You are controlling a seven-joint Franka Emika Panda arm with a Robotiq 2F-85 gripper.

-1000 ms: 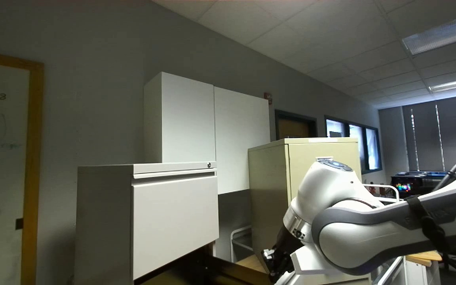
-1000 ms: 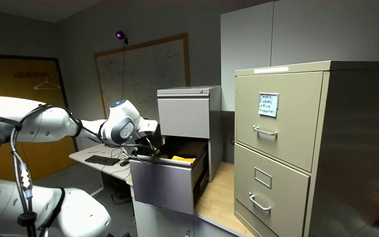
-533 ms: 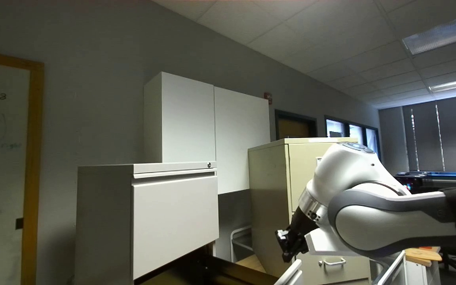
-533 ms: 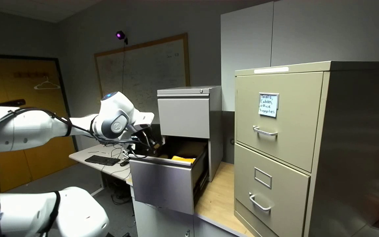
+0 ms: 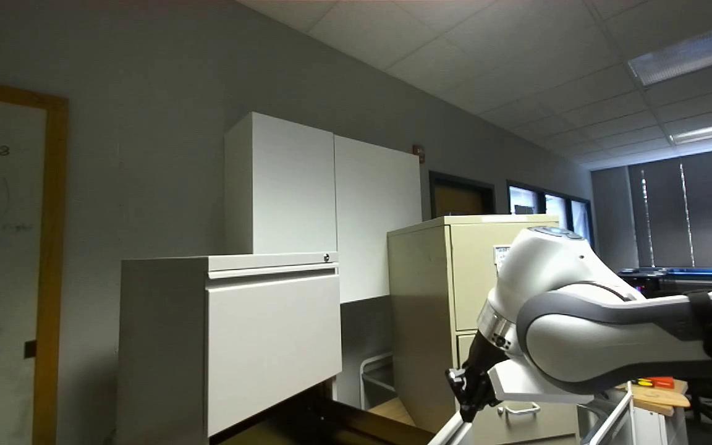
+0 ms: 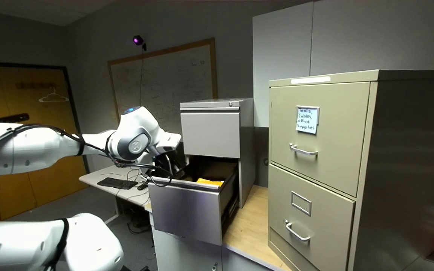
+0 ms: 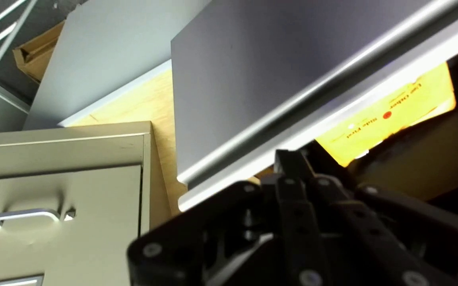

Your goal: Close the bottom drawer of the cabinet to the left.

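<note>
The cabinet (image 5: 161,346) is off-white with a flat top; it also shows in an exterior view (image 6: 247,150). Its upper drawer is closed. Its bottom drawer (image 6: 185,214) is pulled far out, and its dark inside and top edge (image 5: 452,432) show in an exterior view. Its flat front (image 7: 245,87) fills the upper middle of the wrist view. My gripper (image 7: 292,159) is shut and empty, its fingertips at the inner side of the drawer front's top edge. In an exterior view the gripper (image 5: 470,402) is just above that edge. I cannot tell whether it touches.
A yellow envelope (image 6: 209,182) lies inside the drawer. The beige filing cabinet (image 6: 315,150) stands close beside the open drawer, with projecting handles. Wooden top (image 6: 252,214) lies between them. A desk with a keyboard (image 6: 117,183) is behind the arm. A tall white cupboard (image 5: 377,210) hangs behind.
My gripper has moved away from the cabinet body, up and out to the drawer's front edge, then slightly down and right in an exterior view. The drawer has not moved.
</note>
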